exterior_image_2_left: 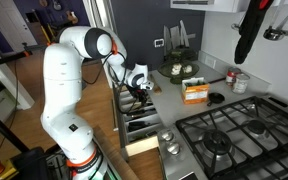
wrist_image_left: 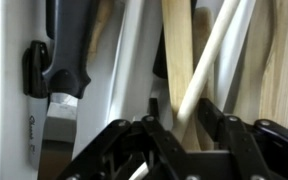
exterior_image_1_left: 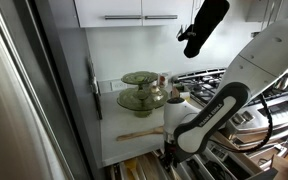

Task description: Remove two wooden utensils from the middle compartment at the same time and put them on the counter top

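Wooden utensils (wrist_image_left: 182,50) lie in the middle compartment (wrist_image_left: 136,80), centre-right of the wrist view. The gripper (wrist_image_left: 194,135) enters from the lower edge, jaws spread either side of their handles. The counter top (exterior_image_1_left: 119,118) lies centre-left in an exterior view.

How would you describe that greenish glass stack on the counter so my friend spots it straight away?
Find the steel gas hob; beside it runs the white counter top. At its back, by the wall, stands the stack of green glass dishes, wide and shallow. Nothing else there is see-through green; the wooden utensil lying in front of it is pale wood.
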{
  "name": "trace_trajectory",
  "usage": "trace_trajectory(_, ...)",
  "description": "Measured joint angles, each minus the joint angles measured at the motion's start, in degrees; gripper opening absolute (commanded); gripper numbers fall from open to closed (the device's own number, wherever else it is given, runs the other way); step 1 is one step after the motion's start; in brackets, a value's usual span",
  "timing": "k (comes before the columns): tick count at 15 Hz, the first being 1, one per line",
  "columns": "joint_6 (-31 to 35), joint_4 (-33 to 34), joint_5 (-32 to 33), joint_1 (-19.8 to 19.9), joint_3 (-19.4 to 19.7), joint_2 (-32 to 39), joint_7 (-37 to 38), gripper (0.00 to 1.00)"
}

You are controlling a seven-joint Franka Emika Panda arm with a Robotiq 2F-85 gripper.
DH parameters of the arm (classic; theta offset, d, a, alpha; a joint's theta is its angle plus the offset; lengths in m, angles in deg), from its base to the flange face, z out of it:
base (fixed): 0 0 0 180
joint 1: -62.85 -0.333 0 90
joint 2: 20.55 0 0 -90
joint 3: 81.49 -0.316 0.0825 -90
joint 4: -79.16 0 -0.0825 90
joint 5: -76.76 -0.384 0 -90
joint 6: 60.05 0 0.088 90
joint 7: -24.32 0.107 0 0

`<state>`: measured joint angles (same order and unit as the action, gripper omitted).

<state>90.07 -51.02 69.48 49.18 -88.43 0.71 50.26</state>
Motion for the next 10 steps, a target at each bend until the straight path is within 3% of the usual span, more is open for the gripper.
trace_trajectory(1, 0.00, -0.17, 0.00, 0.20, 0.11, 0.04, -0.46, 0.37)
trace_trajectory(3, 0.00, -0.34, -0.10, 0.63, 0.21, 0.20, -1.37, 0.41)
trace_trajectory(8, 0.01, -0.10, -1.44, 0.86, -0.13, 0.53, -3.05, 0.01)
trace_trajectory(10, 0.04, 0.16, -2.21, 0.88, -0.35, 0.80, -3.62, 0.06)
